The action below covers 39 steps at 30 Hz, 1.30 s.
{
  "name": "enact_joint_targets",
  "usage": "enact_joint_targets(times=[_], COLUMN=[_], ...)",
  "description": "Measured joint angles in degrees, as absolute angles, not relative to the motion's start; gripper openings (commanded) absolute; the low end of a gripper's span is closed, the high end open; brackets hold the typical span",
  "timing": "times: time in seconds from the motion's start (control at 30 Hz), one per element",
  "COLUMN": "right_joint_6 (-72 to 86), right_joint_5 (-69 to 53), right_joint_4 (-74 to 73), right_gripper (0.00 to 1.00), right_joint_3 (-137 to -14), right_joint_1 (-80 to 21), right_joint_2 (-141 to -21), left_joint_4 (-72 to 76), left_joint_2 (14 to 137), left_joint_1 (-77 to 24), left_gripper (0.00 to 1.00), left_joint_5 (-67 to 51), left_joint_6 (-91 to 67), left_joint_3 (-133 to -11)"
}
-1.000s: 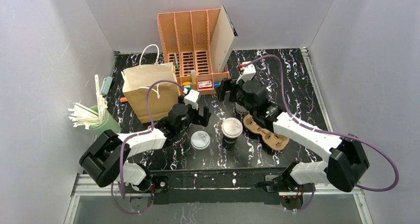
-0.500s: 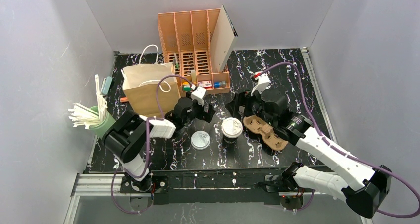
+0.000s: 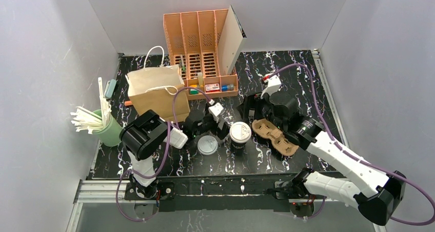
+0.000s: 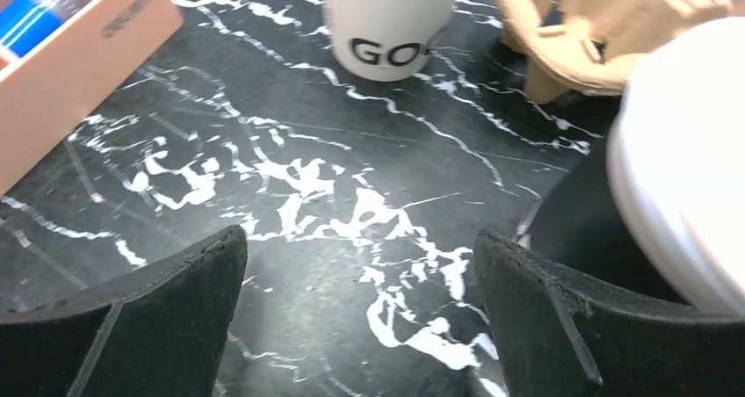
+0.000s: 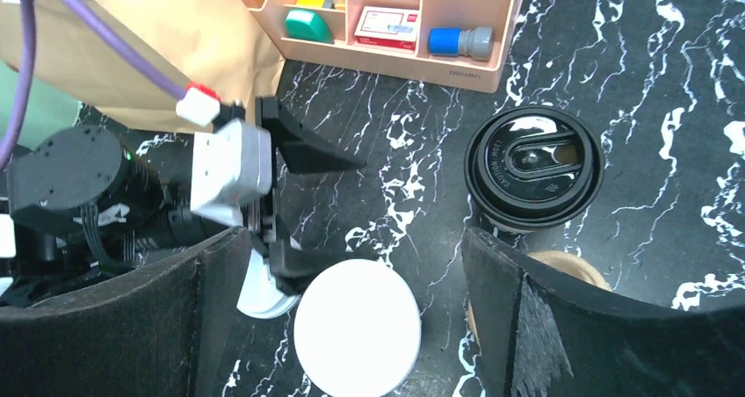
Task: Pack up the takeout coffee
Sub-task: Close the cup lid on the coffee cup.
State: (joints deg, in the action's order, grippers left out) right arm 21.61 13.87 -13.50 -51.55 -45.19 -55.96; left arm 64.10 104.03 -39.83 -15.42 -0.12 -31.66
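Black-lidded cup: one; white-lidded cup: one.

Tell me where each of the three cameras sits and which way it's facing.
Top external: above and behind the bases, looking down on the whole table; left arm and right arm show.
Left wrist: on the left gripper, low, facing across the table at the coffee cup; its two open fingers show.
Right wrist: on the right gripper, facing down on the black lid; its open fingers and the left gripper show.
Shared: both wrist views catch the white-lidded cup and the orange organizer.
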Motion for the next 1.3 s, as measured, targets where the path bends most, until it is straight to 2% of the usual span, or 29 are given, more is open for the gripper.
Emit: enact_joint_targets(times=[0.27,0.57,1.3], right_joint_6=[18.39,13.89,10.44], right_joint_5=[16.62,18.39,19.79], right_joint_4=[-13.43,-12.45,-11.90], right_gripper=[0.98,0.98,0.98], right_joint_3=[-51.62,-51.62,-51.59], right_joint_1=[-45.19,-45.19,-45.19], right_joint_2=[-53.63,-52.12,-50.70], left_joint_4=[62.61,56.03,57.47], left_joint_2=[106.32,110.08,114.52], left_joint_1=[-43.09,-47.42,-50.09], left_gripper=[0.98,0.98,0.98], left_joint_5=[-17.98,-14.39,-11.05], left_joint_6=[5.56,11.03,13.52], left_joint_3=[-34.13,-40.25,-45.45])
